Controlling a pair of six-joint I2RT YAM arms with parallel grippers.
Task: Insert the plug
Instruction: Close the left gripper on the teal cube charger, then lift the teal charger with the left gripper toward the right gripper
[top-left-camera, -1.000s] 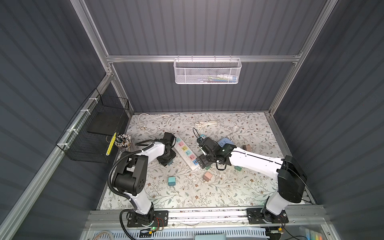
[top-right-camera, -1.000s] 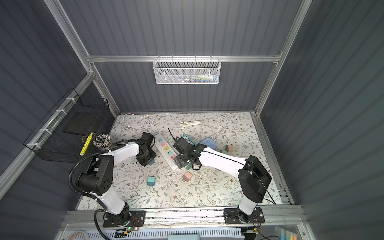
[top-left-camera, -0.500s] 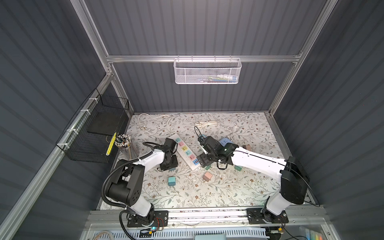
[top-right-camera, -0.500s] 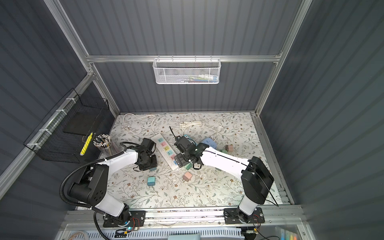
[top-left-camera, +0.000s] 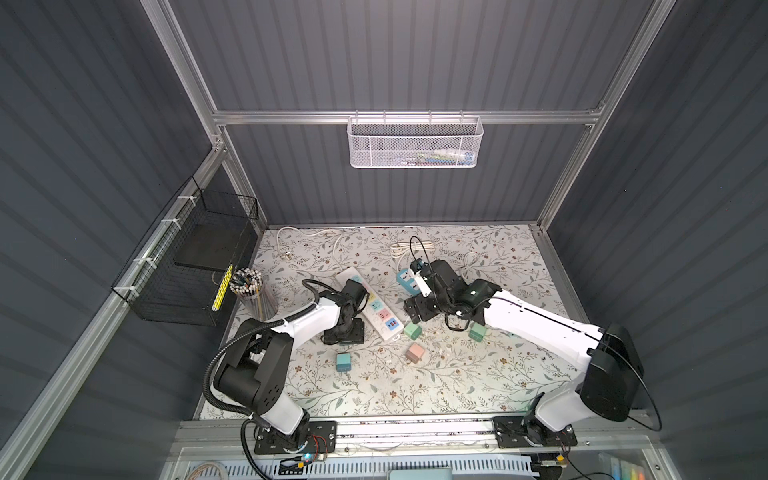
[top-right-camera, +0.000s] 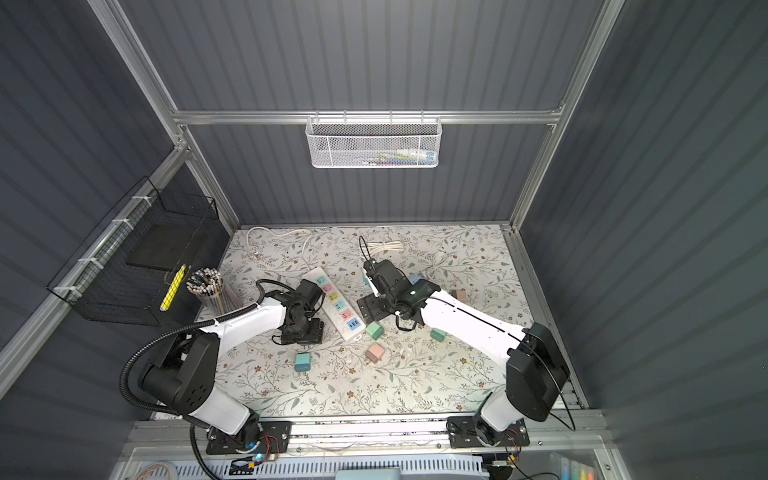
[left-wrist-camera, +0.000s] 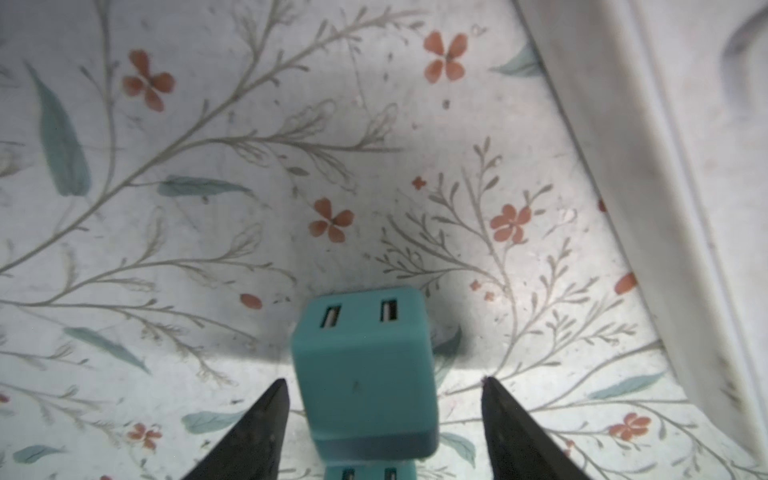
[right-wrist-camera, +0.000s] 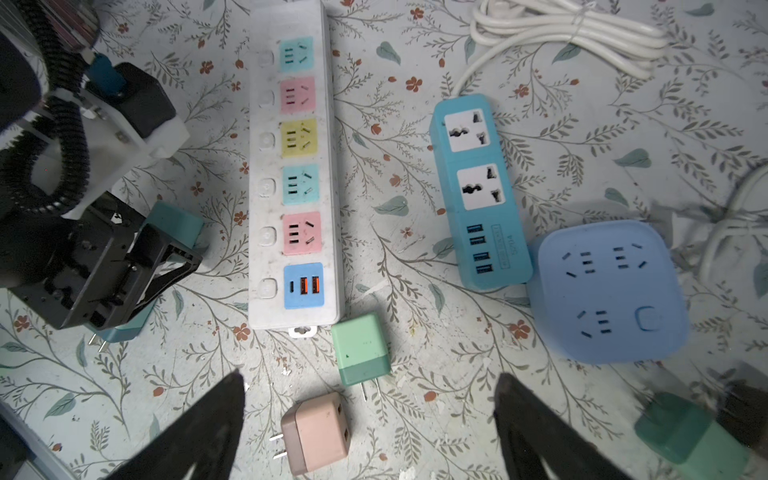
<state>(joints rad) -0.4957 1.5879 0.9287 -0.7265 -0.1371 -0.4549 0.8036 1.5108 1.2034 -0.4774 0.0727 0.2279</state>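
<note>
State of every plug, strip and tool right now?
Teal plastic cube charger: lying down, unplugged.
Left tool: open, straddling that charger.
Right tool: open, empty.
White power strip, coloured sockets: all empty.
Blue two-socket power strip: sockets empty.
Pale blue square socket box: sockets empty.
Mint green cube charger: on its side, unplugged.
Pink cube charger: on its side, unplugged.

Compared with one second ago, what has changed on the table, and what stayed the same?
The left hand moved along the white power strip toward the near edge of the table and now stands open astride the teal plug lying there. The right hand, still open, rose and drew back a little from the green plug; the strip stayed where it was.
</note>
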